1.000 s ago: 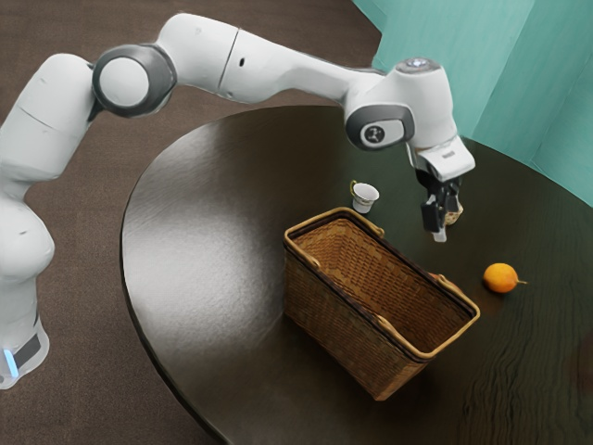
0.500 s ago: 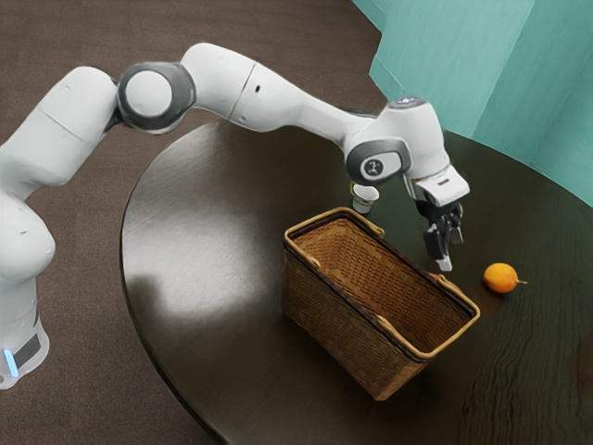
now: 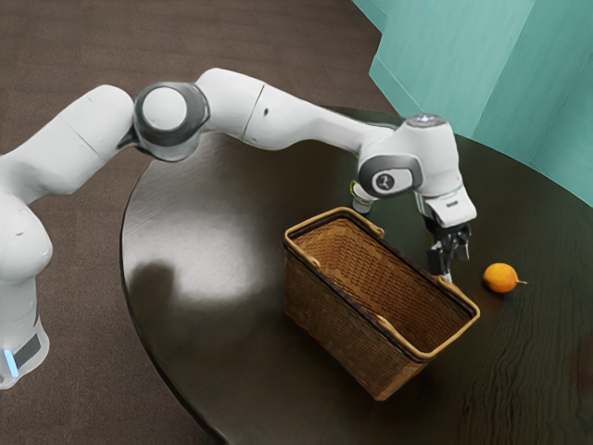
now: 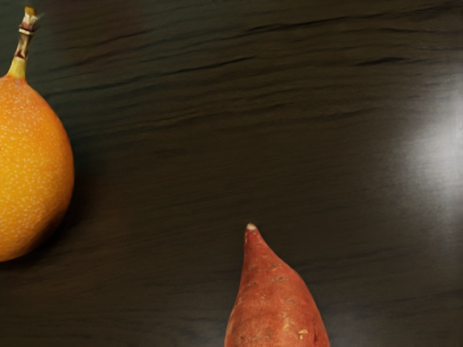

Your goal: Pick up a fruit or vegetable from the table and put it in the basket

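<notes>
Low behind the basket's far rim, near its handle, my gripper [image 3: 450,267] stands open in the exterior view. A red-brown sweet potato [image 4: 276,303] lies under the hand at the wrist view's lower edge, its pointed end showing. An orange fruit with a stem [image 3: 500,278] rests on the table, a short way from the gripper toward the exterior view's right; the same orange fruit [image 4: 29,170] is in the wrist view. The wicker basket [image 3: 343,326] stands upright, and the part of its inside that shows holds no fruit.
A small white cup [image 3: 361,198] stands beyond the basket, partly covered by the arm. The dark round table [image 3: 213,324] reaches around the basket. One basket handle lies along the rim close to the gripper's side.
My hand has come down toward the table, ending closer to the basket's far rim and the orange fruit. The arm now covers part of the cup. Basket and orange fruit have stayed put.
</notes>
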